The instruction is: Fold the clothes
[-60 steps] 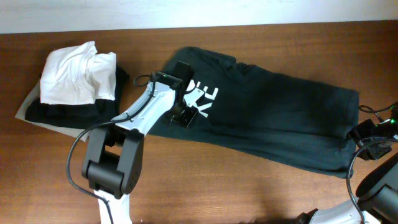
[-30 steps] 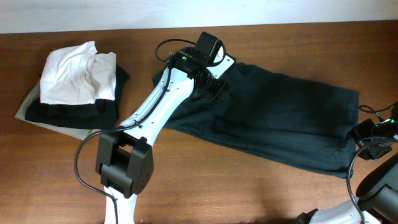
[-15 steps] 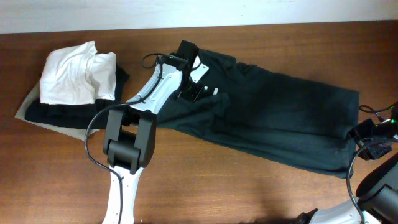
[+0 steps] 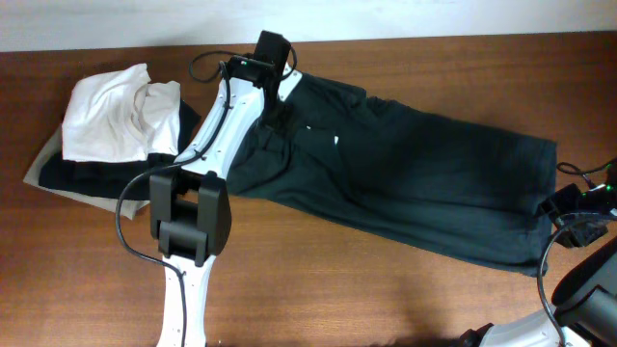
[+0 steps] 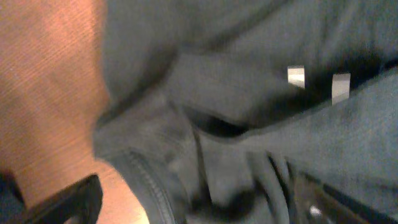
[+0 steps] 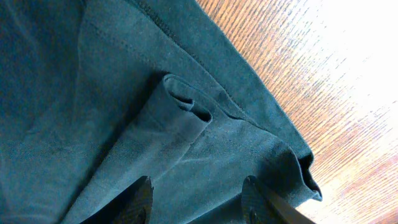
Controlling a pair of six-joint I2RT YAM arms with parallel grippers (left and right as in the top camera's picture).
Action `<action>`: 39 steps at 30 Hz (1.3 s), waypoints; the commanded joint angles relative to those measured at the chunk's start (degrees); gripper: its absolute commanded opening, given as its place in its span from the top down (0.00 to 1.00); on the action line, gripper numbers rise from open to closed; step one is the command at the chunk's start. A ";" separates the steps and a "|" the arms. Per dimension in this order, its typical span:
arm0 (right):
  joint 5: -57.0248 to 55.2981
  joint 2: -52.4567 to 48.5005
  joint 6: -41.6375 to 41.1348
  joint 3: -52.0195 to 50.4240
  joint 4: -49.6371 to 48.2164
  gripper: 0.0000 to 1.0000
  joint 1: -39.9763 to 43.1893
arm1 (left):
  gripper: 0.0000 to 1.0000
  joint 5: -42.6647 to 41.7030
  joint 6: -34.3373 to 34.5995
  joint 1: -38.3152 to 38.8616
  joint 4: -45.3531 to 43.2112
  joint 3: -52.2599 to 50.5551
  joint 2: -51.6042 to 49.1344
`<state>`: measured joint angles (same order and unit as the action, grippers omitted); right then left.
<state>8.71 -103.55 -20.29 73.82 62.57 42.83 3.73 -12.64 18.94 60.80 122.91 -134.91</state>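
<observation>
The clothes (image 4: 415, 193), a very dark teal T-shirt, lie stretched across the table from the upper middle to the right. Only a sliver of white lettering (image 4: 335, 141) shows. My left gripper (image 4: 278, 108) hovers over the shirt's upper left end. In the left wrist view it (image 5: 196, 205) stands wide open above rumpled fabric (image 5: 236, 93) and a stitched edge, with two white letter bits (image 5: 296, 76) beyond. My right gripper (image 4: 569, 214) sits at the shirt's right edge. There its fingers (image 6: 137, 199) stand apart over a folded hem (image 6: 180, 112), pinching nothing.
At the far left, a folded white garment (image 4: 120, 116) rests on a dark garment (image 4: 106, 175) and a beige cloth (image 4: 40, 162). Bare wooden table (image 4: 337, 289) runs along the front. A white wall borders the table's back edge.
My left arm swung from over the shirt's chest back to its upper left end, and its jaws have opened. The white lettering is now almost wholly covered. The right arm has not moved.
</observation>
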 commanded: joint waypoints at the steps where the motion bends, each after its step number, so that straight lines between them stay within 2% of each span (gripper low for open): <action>1: 0.13 1.29 0.55 0.85 -0.17 0.49 0.33 | 0.03 0.55 0.13 -1.86 8.74 0.76 0.11; 2: 0.13 1.29 0.55 0.85 -0.17 0.49 0.33 | 0.06 -0.11 0.57 -2.95 11.30 0.33 0.00; 5: 0.13 1.29 0.55 0.83 -0.07 0.49 0.33 | 0.36 -8.48 0.52 -5.64 11.34 -4.46 -0.09; 6: 0.13 1.29 0.55 0.76 0.09 0.49 0.33 | 0.42 -9.92 0.50 -6.34 10.34 -6.29 -0.11; 9: 0.13 1.29 0.55 0.66 0.26 0.49 0.33 | 0.43 -18.69 -4.61 -7.28 7.13 -11.19 -0.11; 12: 0.11 1.29 0.55 0.66 0.31 0.49 0.33 | 0.47 -20.92 -7.06 -6.99 5.16 -12.31 -0.13; 13: 0.13 1.29 0.57 0.66 0.33 0.49 0.33 | 0.61 -20.90 -7.23 -6.99 4.20 -12.79 -0.22; 14: 0.13 1.29 0.55 0.66 0.33 0.49 0.33 | 0.99 -19.91 -7.21 -7.17 3.52 -13.07 -0.22; 15: 0.11 1.29 0.55 0.66 0.33 0.49 0.33 | 0.99 -18.69 -7.19 -7.52 3.45 -13.07 -0.22; 18: 0.09 1.29 0.55 0.66 0.33 0.49 0.33 | 0.99 -8.26 -5.16 -9.66 4.79 -11.87 -0.17; 21: 0.09 1.18 0.09 -0.37 -0.20 0.49 0.26 | 1.00 -11.56 -3.08 -12.79 5.84 -7.61 0.15; 22: 0.11 1.18 0.09 -1.68 -1.09 0.45 0.26 | 1.00 -12.57 -3.08 -13.20 5.77 -6.29 0.15; 28: -2.21 1.18 0.13 -5.42 -2.89 0.40 0.33 | 1.00 -12.48 -3.67 -13.77 8.46 -4.39 0.26; 29: -3.56 1.18 0.13 -5.42 -2.49 0.39 0.33 | 0.97 -12.50 -3.69 -14.10 9.27 -3.82 0.39; 32: -9.27 1.18 -1.68 -6.64 -1.75 0.33 0.35 | 0.62 -12.55 -3.69 -14.67 12.48 -2.73 0.57; 36: -11.39 1.16 -2.78 -10.27 -1.90 0.33 0.35 | 0.52 -13.60 -3.69 -14.67 19.41 -2.86 0.57; 39: -12.33 1.18 -6.29 -14.14 -1.95 0.43 0.44 | 0.52 -17.31 -3.69 -14.60 19.61 -6.56 0.57</action>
<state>-1.23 -103.44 -23.29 61.91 60.51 42.89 -9.58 -16.29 4.51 80.44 118.98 -134.91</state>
